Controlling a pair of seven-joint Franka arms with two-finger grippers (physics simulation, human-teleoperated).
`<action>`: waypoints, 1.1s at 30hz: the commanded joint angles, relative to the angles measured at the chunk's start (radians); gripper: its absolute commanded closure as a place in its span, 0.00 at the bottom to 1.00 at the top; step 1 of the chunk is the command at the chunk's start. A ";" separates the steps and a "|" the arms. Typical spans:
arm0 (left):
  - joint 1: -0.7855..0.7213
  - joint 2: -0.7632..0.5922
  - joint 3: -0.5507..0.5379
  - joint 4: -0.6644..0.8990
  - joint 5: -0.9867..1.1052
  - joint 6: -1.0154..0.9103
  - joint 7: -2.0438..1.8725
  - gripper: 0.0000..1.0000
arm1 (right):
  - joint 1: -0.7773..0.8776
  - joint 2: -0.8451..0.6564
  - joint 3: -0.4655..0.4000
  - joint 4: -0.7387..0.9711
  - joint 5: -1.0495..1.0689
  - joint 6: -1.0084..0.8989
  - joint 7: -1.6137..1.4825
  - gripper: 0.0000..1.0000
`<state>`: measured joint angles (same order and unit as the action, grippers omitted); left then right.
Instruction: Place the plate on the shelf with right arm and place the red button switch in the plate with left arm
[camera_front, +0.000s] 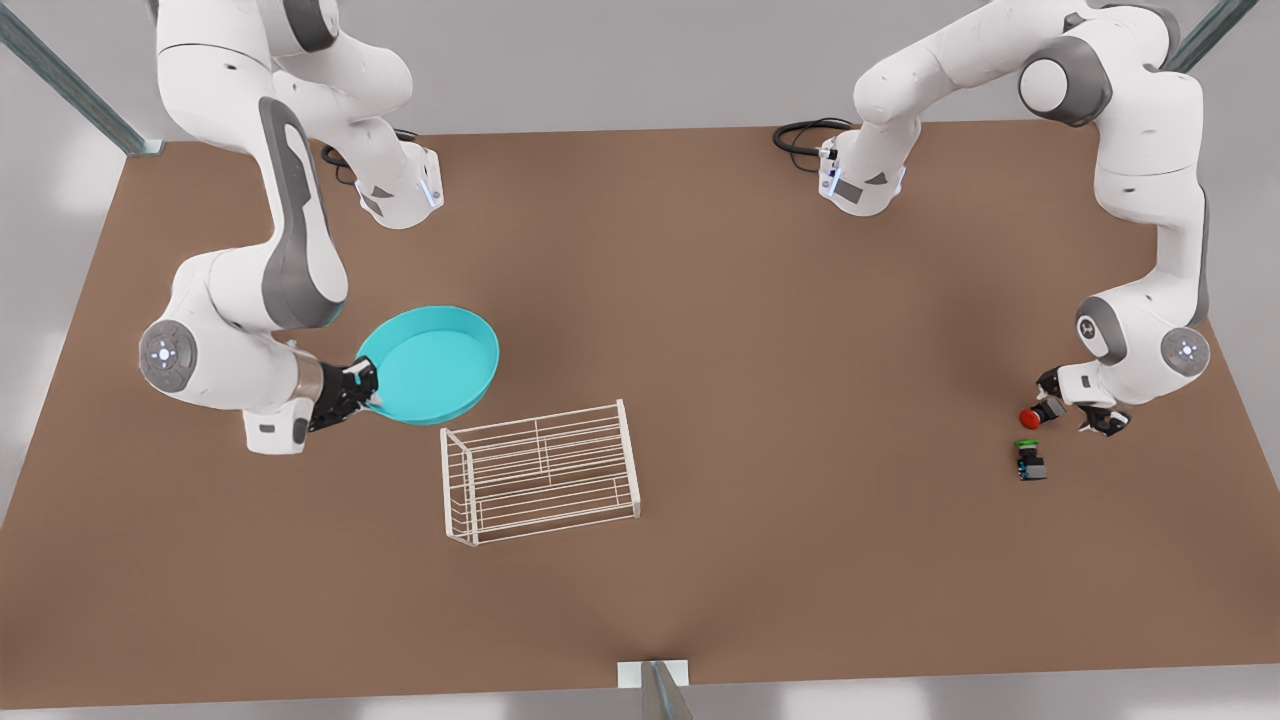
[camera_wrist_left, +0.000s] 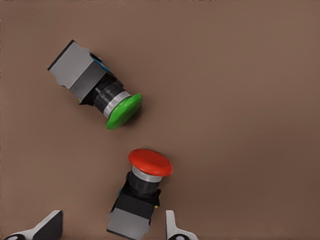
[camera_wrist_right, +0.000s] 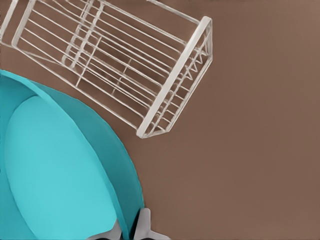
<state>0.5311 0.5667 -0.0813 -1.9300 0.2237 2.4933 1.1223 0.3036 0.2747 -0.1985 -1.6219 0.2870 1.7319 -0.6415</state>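
The turquoise plate (camera_front: 432, 362) hangs tilted above the table at the front view's left, and my right gripper (camera_front: 358, 392) is shut on its rim (camera_wrist_right: 131, 200). Just beside it stands the white wire shelf (camera_front: 540, 472), also seen in the right wrist view (camera_wrist_right: 125, 65), with nothing on it. At the front view's right, the red button switch (camera_front: 1031, 416) lies on its side on the table. My left gripper (camera_front: 1062, 404) is open, one finger on each side of the switch's black body (camera_wrist_left: 135, 205). Its fingertips (camera_wrist_left: 171, 226) stand apart from the body.
A green-capped switch (camera_wrist_left: 102, 92) lies on its side close to the red one, a little nearer the table's front (camera_front: 1029, 462). Both arm bases stand at the far edge of the brown table (camera_front: 700, 300).
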 joint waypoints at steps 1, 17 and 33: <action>0.000 -0.001 0.000 -0.001 0.002 0.036 0.040 0.00 | 0.006 0.029 0.002 0.039 0.032 -0.015 0.330 0.86; 0.000 -0.016 0.000 -0.078 0.002 0.099 0.053 0.00 | 0.057 0.345 0.093 0.272 0.086 0.206 0.511 0.86; -0.003 -0.001 0.000 -0.107 0.002 0.165 0.051 0.00 | 0.031 0.278 0.094 0.290 0.086 0.187 0.545 0.00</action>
<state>0.5277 0.5664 -0.0813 -2.0367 0.2249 2.6391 1.1643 0.3395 0.5691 -0.1040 -1.3324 0.3565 1.9796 -0.1974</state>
